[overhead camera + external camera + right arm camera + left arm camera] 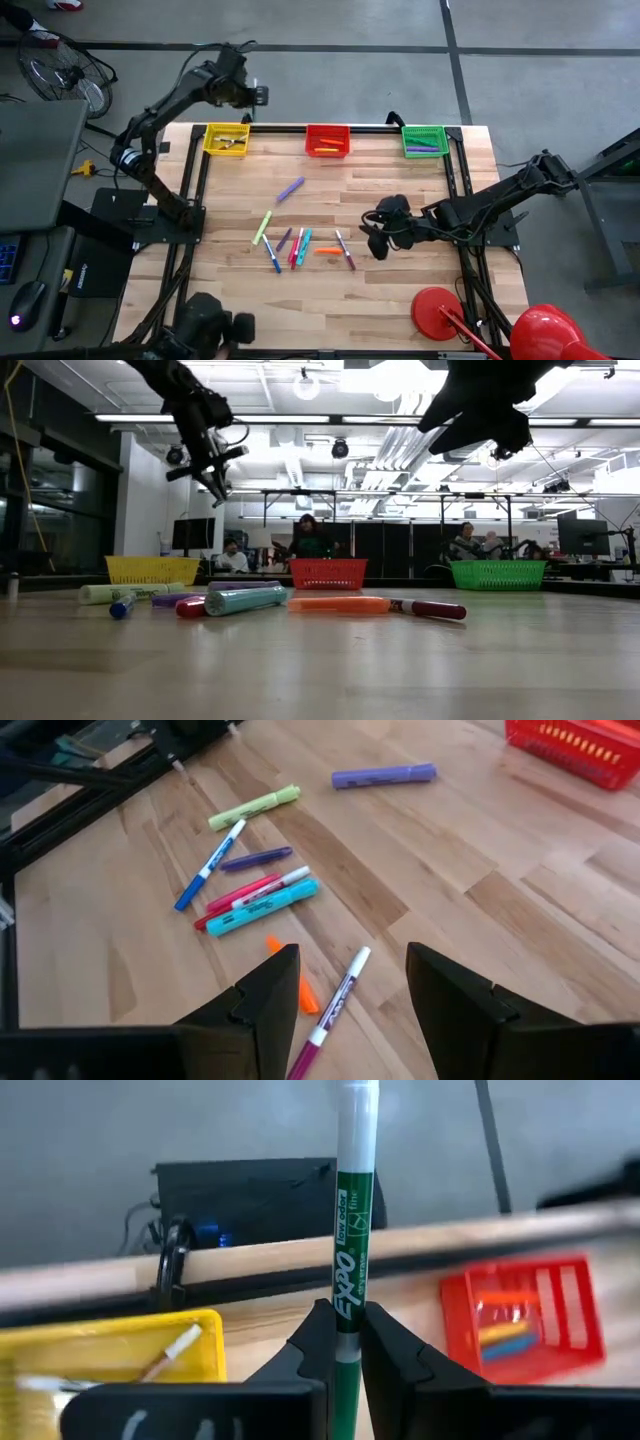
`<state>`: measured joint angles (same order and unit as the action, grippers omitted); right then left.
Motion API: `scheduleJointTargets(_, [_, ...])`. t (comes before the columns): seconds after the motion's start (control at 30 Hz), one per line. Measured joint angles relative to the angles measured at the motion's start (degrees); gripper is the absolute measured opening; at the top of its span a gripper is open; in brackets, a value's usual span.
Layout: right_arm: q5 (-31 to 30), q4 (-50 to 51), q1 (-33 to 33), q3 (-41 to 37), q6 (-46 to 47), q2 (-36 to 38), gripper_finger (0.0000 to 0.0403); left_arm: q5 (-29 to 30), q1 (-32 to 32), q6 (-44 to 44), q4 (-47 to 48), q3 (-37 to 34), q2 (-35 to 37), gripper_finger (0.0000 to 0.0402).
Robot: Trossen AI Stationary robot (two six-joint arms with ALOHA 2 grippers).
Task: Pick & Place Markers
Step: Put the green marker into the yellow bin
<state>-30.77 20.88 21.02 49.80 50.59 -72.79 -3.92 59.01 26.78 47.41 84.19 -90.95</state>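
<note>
A: Item one, right gripper?
B: Fingers apart, above the purple-capped marker; centre over it before closing.
A: Beyond it?
B: Left gripper clamped on green marker, between the yellow and red baskets; carry toward the yellow basket.

On the wooden table top, a row of markers lies side by side in the low view: a pale green one far left with a blue-tipped marker before it, then purple, red, teal, orange and a magenta-capped white marker at right. Beyond them stand three mesh baskets along the far edge: yellow left, red middle, green right. Above, the left gripper hangs high at left, clamped on a thin stick, and the right gripper is a dark shape at upper right; people sit in the room behind.
</note>
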Motion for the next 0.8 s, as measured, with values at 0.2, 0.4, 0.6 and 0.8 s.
scheduleJointTargets(0.2, [-0.82,0.06,0.00,0.00,1.26,0.00,0.0173,2.59,1.01,13.82,-8.91,-10.86,4.60,0.0023])
scheduleJointTargets(0.4, [-0.82,0.46,0.00,0.00,2.08,0.00,0.0173,10.14,1.02,27.64,-15.15,-22.27,12.64,0.0023])
scheduleJointTargets(0.6, [-1.26,0.46,0.00,0.00,2.50,0.00,0.0173,16.46,1.00,43.71,-16.03,-31.21,20.25,0.0023])
scheduleJointTargets(0.8, [-1.25,0.39,0.00,-0.01,3.43,0.00,0.0173,16.54,1.00,59.86,-19.00,-37.80,22.98,0.0023])
